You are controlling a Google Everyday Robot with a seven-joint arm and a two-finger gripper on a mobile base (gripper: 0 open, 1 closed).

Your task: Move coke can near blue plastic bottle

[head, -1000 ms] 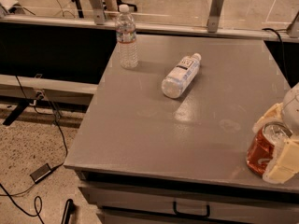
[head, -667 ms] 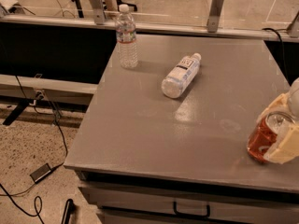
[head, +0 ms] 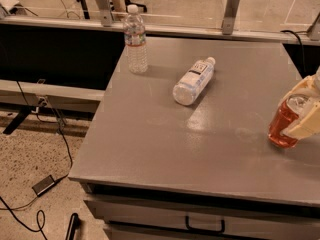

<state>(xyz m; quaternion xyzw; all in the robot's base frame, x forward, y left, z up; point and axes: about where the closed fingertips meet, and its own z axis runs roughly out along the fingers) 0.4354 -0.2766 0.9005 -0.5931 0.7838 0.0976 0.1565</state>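
The coke can (head: 283,128), red-orange with a silver top, is held tilted just above the right side of the grey table (head: 165,139). My gripper (head: 300,111) comes in from the right, and its cream fingers (head: 306,125) sit on both sides of the can, closed on it. The blue plastic bottle (head: 193,80), stout and clear with a white cap and a pale label, lies on its side near the table's middle back, well left of the can.
A taller, slim clear bottle (head: 136,40) with a red-striped label stands upright at the table's back left. A drawer handle (head: 205,226) is below the front edge. Cables and a power brick (head: 44,184) lie on the floor at left.
The can and my gripper have shifted slightly up and away from the front edge. The two bottles have not moved.
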